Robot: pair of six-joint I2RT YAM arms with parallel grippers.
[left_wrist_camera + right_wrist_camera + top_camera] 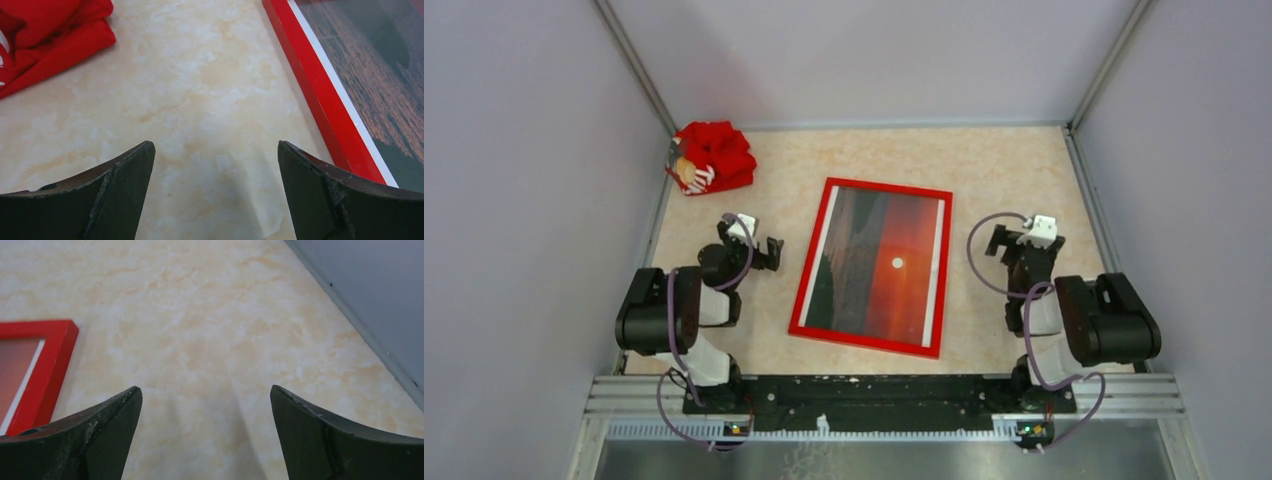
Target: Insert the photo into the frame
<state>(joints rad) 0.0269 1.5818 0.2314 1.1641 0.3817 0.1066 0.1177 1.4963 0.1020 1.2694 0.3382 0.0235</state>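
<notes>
1. At the upper left of the top view, a crumpled red cloth (pixel 714 157) lies in the far corner of the table (pixel 984 170). It is well apart from the work and seems to have no part in the task.
2. Left of centre, my left gripper (pixel 750 241) hangs low over bare table, just beside the left rail of the frame. Its jaws are spread wide and hold nothing. I judge it sits clear so that it cannot nudge the frame.
3. In the centre, the frame (pixel 807 280) lies flat with its red front up, turned slightly against the table edge. The photo (pixel 879 265) shows inside it, sunset side up, with its white border visible along the long sides. The print looks seated, so I judge the task done or nearly so. Anything underneath is hidden.
4. Right of centre, my right gripper (pixel 1024 238) is likewise wide and empty. It is over bare table, apart from the frame's right rail, touching nothing.
</notes>
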